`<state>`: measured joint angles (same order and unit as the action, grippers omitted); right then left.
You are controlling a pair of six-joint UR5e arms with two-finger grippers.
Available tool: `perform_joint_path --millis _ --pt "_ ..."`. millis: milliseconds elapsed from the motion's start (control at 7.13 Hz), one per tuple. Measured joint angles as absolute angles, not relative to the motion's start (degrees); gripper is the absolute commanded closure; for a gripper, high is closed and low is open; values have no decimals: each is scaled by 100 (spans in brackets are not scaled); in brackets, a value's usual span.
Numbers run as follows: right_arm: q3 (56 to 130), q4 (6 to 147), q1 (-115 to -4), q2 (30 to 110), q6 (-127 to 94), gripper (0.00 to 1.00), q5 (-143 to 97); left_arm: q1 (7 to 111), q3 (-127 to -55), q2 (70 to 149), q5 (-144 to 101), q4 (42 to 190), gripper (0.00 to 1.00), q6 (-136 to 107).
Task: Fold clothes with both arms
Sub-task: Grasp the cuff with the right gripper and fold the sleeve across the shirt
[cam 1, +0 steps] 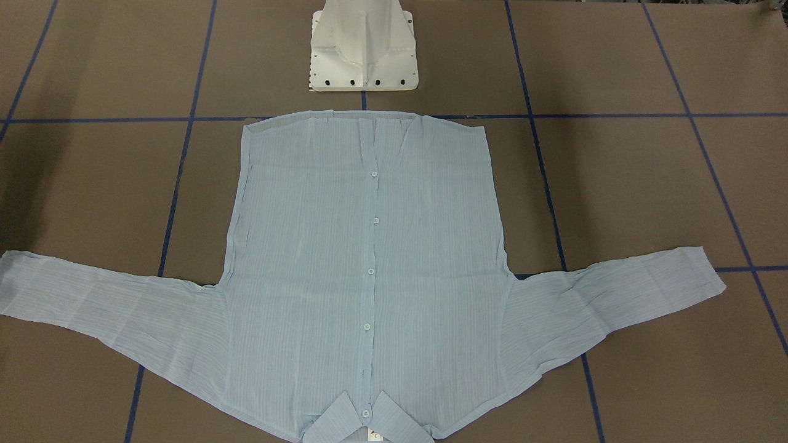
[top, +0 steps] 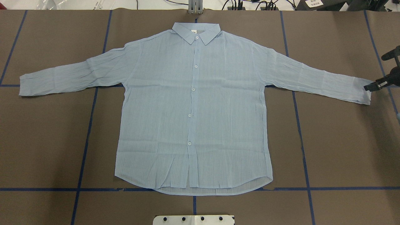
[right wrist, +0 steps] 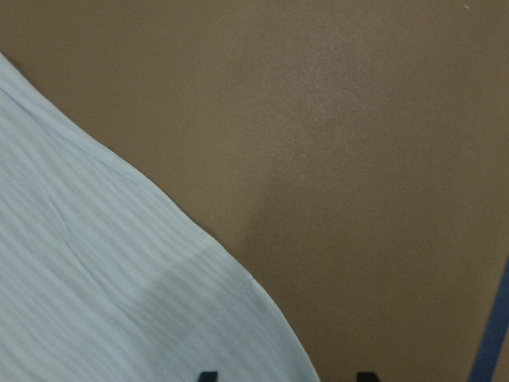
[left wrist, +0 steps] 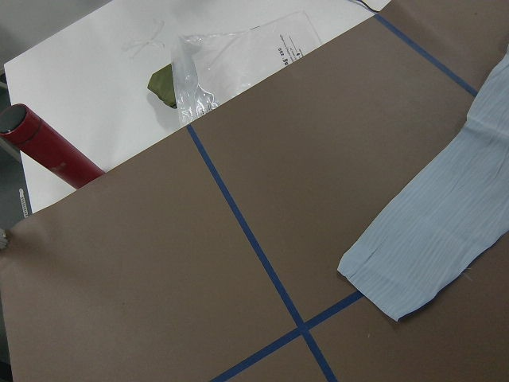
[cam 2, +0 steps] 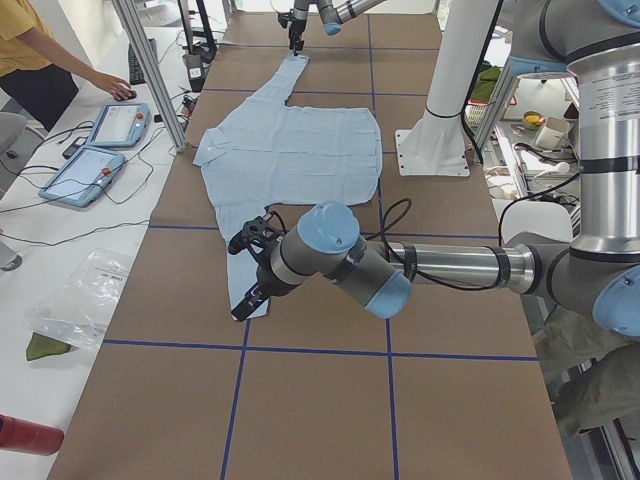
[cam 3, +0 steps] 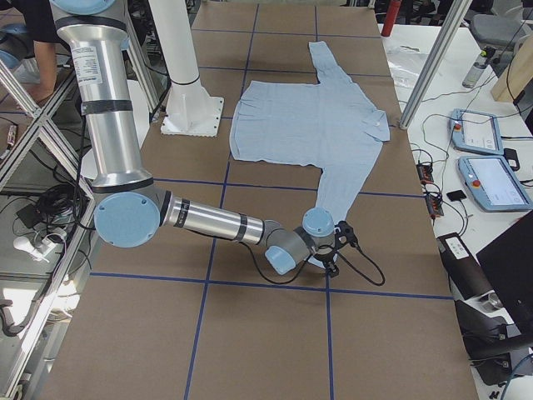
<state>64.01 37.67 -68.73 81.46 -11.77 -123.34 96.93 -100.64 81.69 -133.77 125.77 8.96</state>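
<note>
Brown tabletop (top: 343, 140) taped in blue carries the light blue striped shirt (top: 193, 109), flat, sleeves spread. Your right gripper (top: 369, 87), jaws apart, sits at one cuff (top: 362, 93); your left gripper (cam 2: 243, 308) hangs near the other, its opening impossible to tell.

Front-facing view: the shirt (cam 1: 369, 246) has its collar clipped by the 6 o'clock edge and one cuff by the 9 o'clock edge. The pedestal (cam 1: 363, 55) is cut off at 12 o'clock.

Overhead: the right gripper (top: 370, 87) is half out of frame at 3 o'clock.

Right wrist view: only the tips of its fingers (right wrist: 207, 377) show at 6 o'clock, standing apart. Contact with the cloth is indeterminate.

Left-end view: the left gripper (cam 2: 245, 305) covers the near cuff, and its finger spacing is unreadable. A person (cam 2: 40, 50) is cropped at 11 o'clock.
</note>
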Motion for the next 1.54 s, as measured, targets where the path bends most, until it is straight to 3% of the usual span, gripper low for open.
perform_joint_path --millis 140,701,1262,1543 --pt "6373 3769 -6850 8110 -1177 100 -12301 9694 -10063 8167 -13377 12577 0 896" --pt "6620 3775 -6886 8197 -1307 100 -12354 9694 -10063 8150 -13377 12679 0 897" --pt "8477 4410 -6849 8137 -3835 100 -12661 9688 -10034 8139 -13450 12699 0 896" --pt "9262 5098 -6254 7550 -5355 100 -12218 9686 -10023 8138 -13461 12700 0 896"
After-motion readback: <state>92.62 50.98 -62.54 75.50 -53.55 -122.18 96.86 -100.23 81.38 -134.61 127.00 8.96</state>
